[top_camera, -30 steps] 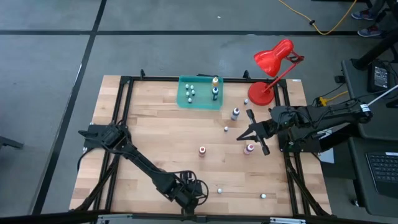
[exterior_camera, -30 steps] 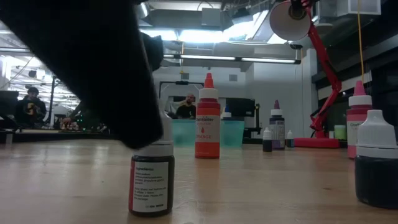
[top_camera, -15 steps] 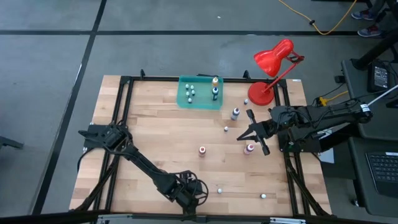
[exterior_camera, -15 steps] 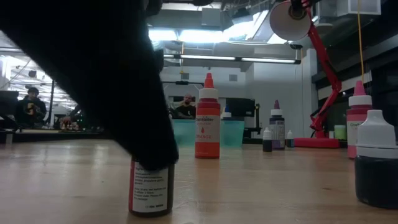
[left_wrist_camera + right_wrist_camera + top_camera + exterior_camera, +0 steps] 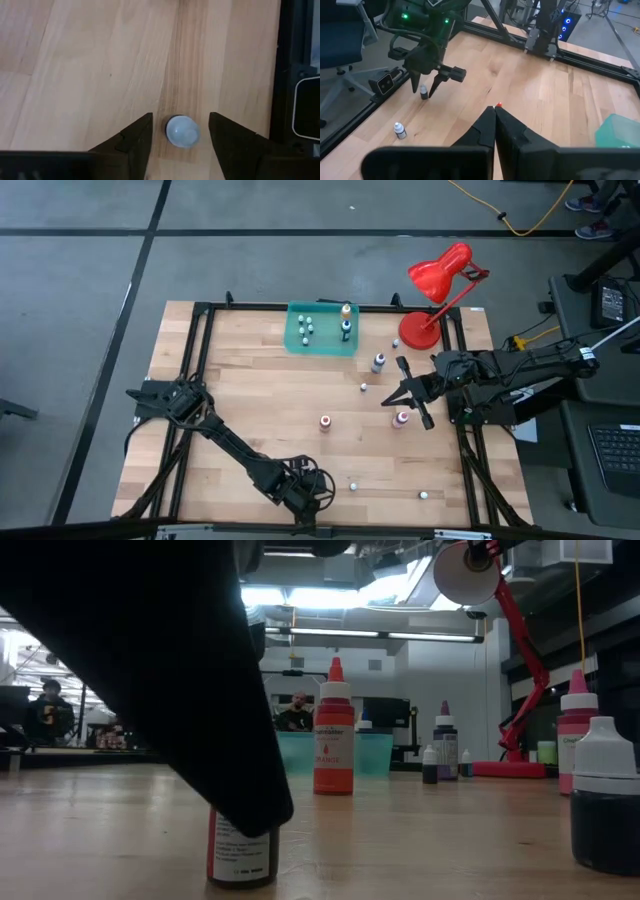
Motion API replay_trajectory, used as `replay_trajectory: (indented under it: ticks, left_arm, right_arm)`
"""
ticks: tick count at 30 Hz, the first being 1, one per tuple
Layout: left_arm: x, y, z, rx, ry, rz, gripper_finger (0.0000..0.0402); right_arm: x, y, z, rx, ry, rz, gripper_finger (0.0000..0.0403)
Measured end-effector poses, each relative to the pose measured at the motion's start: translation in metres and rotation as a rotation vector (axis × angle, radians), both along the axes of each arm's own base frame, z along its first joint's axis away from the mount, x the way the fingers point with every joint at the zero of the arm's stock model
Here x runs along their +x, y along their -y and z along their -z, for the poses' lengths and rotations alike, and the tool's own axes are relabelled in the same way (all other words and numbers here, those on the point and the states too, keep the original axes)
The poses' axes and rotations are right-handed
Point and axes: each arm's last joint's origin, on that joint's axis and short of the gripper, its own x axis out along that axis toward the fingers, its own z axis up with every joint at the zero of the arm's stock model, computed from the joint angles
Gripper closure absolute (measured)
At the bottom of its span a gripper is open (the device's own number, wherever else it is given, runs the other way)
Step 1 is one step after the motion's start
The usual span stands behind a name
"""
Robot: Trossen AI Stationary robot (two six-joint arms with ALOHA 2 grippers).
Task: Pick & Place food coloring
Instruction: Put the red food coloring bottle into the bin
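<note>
While the left end effector (image 5: 312, 492) hangs low near the bench's (image 5: 250, 400) front edge, far from the green tray (image 5: 322, 342), its fingers (image 5: 132, 145) are spread on either side of a small pale-capped food coloring bottle (image 5: 182, 131), neither visibly touching it. More bottles stand in the tray, and others are scattered between it and the front edge, including an orange one (image 5: 334, 730). Beside the red desk lamp (image 5: 438, 280), the right end effector (image 5: 412, 398) waits, fingers pressed together.
</note>
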Motion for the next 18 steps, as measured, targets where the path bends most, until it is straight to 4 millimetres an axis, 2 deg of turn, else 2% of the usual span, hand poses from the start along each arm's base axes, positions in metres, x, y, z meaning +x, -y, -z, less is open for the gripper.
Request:
replay_trajectory:
  ticks: [11,18]
  left_arm:
    - [0.0035,-0.0052,0.0004,-0.034,-0.026,0.007,0.0309]
    - [0.0031,-0.0044,0.0004,-0.036,-0.027,0.009,0.0322]
  right_arm:
    - [0.0000,0.0000,0.0001,0.002,-0.001,0.000,0.0391]
    - [-0.0001,0.0000,0.0003,0.024,-0.011,0.009,0.0391]
